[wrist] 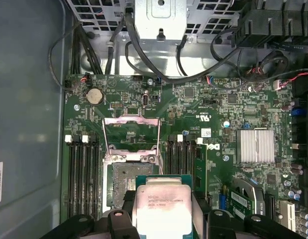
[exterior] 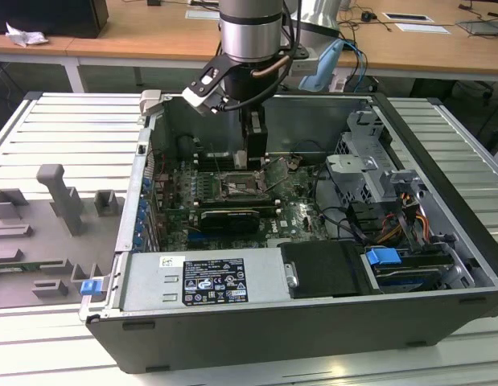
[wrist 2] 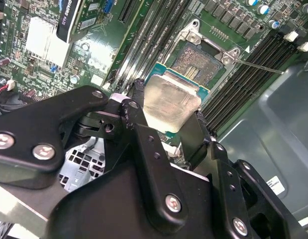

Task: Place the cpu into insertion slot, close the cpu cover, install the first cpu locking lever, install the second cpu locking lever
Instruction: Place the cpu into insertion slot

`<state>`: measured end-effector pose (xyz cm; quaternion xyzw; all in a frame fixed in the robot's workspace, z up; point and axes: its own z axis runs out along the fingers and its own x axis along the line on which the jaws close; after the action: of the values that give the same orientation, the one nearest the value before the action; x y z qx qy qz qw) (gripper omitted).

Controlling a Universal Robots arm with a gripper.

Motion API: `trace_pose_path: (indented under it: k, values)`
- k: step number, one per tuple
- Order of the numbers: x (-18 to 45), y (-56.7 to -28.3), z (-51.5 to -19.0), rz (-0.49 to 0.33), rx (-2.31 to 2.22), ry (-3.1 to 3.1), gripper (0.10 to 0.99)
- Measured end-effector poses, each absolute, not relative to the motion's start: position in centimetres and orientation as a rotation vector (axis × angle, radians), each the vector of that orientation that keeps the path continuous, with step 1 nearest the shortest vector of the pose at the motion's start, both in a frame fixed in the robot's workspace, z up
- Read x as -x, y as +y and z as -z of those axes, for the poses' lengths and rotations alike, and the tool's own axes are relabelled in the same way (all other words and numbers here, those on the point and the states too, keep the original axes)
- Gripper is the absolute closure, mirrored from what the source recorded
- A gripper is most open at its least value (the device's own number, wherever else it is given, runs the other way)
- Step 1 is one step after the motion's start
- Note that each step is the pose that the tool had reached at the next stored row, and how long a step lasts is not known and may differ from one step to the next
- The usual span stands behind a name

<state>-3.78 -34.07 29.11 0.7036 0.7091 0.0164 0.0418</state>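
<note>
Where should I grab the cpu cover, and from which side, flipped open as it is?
Take the cpu cover by its free edge, the bar opposite the hinge at the socket. It is a thin frame swung open away from the socket, so probably come from beyond that edge and pinch across the plate. The gripper is shut on the cpu.

We see open computer case on slatted bench, grey blocks at exterior view's left; coin cell, finned heatsink on motherboard.

The arm is a silver cylinder; the black hand carries silver screws.
</note>
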Motion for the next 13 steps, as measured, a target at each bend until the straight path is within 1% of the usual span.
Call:
trace_pose_path:
  k: [13]
  values:
    - [3.78, -34.07, -28.62, -0.050, -2.157, 2.167, 0.557]
